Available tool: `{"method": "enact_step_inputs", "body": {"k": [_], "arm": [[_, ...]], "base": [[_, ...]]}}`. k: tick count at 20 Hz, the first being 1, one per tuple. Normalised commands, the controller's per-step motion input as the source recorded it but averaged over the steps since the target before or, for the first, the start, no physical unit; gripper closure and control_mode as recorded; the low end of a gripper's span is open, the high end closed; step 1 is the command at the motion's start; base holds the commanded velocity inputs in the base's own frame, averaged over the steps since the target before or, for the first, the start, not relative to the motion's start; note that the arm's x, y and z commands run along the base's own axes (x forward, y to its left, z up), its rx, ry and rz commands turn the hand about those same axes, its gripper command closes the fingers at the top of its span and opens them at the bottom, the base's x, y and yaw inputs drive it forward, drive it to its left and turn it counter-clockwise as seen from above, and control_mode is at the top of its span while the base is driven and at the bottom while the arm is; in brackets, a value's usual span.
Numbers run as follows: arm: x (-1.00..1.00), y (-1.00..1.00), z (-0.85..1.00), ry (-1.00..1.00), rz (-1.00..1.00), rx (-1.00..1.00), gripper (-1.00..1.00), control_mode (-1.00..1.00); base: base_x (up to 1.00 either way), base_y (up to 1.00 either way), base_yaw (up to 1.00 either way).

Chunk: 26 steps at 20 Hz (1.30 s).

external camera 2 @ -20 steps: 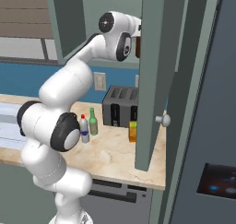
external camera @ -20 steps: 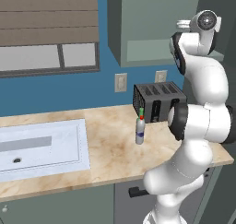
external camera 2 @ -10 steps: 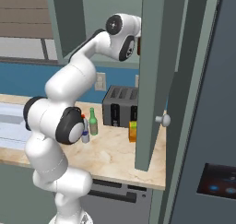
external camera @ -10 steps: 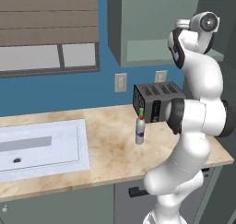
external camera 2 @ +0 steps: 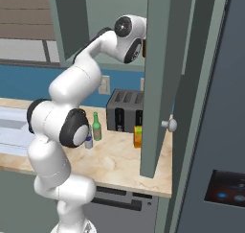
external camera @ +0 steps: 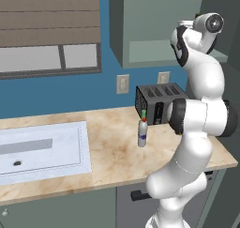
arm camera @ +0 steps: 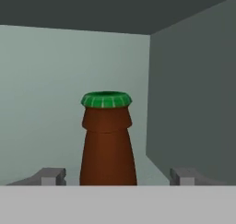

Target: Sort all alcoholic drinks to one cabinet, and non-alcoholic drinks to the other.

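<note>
Placing step: your pincer (arm camera: 114, 176) stands open astride the brown bottle (arm camera: 108, 144) upright in the cabinet (arm camera: 193, 94), gripping nothing; next, back straight out, then fetch the green bottle (external camera 2: 97, 127) from the table (external camera 2: 115, 162).

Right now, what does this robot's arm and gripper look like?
A glossy white arm of rounded, bulbous segments with dark grey to black bands at the joints and a round dark cap on the upper joint. No cables are visible. The gripper has two small grey, blocky finger tips.

Base views flank arm, share toaster (external camera: 159, 102) and counter (external camera 2: 119, 160); hand view close, facing into cabinet (arm camera: 55, 103).
</note>
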Motion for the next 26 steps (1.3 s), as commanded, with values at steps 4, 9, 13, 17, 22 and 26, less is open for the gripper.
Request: {"method": "enact_step_inputs", "body": {"k": [4, 9, 13, 17, 22, 26], "arm": [[-0.02, 0.00, 0.01, 0.00, 0.00, 0.01, -1.00, -1.00], [-0.26, 0.32, 0.06, 0.00, 0.00, 0.00, -1.00, -1.00], [-0.41, 0.50, 0.11, 0.00, 0.00, 0.00, -1.00, -1.00], [-0.58, 0.42, 0.13, 0.00, 0.00, 0.00, -1.00, -1.00], [-0.94, 0.25, 0.16, 0.00, -0.02, 0.00, -1.00, -1.00], [-1.00, 0.14, 0.15, 0.00, -0.07, 0.00, -1.00, -1.00]], "base": [[0.00, 0.00, 0.00], [0.00, 0.00, 0.00], [0.00, 0.00, 0.00], [0.00, 0.00, 0.00], [0.00, 0.00, 0.00], [0.00, 0.00, 0.00]]}}
